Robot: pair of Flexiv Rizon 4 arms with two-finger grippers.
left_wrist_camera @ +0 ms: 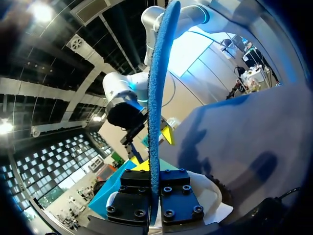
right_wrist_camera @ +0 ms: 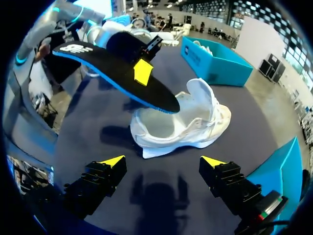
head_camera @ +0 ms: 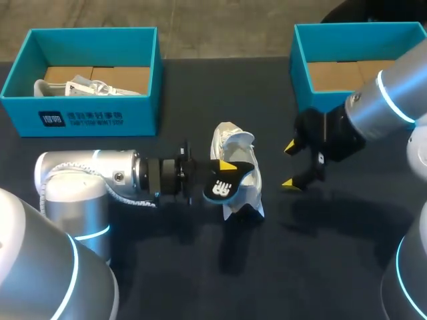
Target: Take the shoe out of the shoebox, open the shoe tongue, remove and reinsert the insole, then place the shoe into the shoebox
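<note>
1. Pinching the insole [head_camera: 230,185] from both faces, the left gripper [head_camera: 225,175] holds it just over the shoe [head_camera: 233,141]. Only one yellow fingertip [head_camera: 228,165] shows in the head view, because the insole hides the other.
2. The shoe, white, stands on its sole at the middle of the table [head_camera: 167,267] with its mouth open and its tongue raised. From above, the insole and the left gripper cover part of its middle, and its 6 o'clock end shows below the insole.
3. In the left wrist view the insole [left_wrist_camera: 156,98] appears edge-on as a thin blue strip rising from between the pressed fingers [left_wrist_camera: 178,196]. A patch of white beneath them is too small to tell which part of the shoe it is.
4. The right gripper [head_camera: 291,165] hangs at 3 o'clock of the shoe, clear of it, with its fingers spread wide and nothing between them. In its own view the shoe [right_wrist_camera: 190,122] lies ahead of the gripper [right_wrist_camera: 163,161], with the insole [right_wrist_camera: 107,68] above the shoe's open mouth.
5. The left shoebox [head_camera: 87,117] sits at 10 o'clock on the table. It holds a second shoe [head_camera: 80,87], half hidden by its near wall.
6. The right shoebox [head_camera: 333,40] sits at 2 o'clock. It is partly covered by the right arm and cut off at the edge, and only bare cardboard floor shows inside.
</note>
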